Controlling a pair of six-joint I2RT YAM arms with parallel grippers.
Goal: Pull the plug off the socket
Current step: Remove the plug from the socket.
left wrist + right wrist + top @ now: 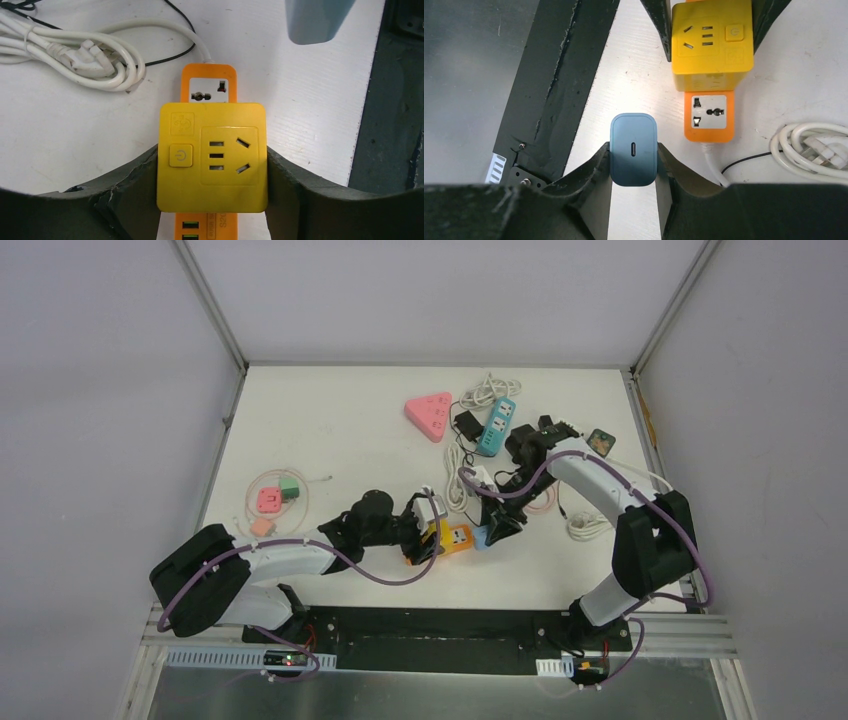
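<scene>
Yellow adapter [212, 157], orange strip [208, 70], blue chgr [634, 150], white cables [75, 55].

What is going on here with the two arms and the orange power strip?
The left gripper is opening around the yellow socket cube that sits on the orange power strip. The right gripper grips a blue charger, which is clear of the strip, just off its end. So the plug appears to be already out.

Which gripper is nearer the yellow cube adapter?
Left. The left gripper is opening around the yellow cube adapter; the right gripper holds the blue charger clear of it.
</scene>
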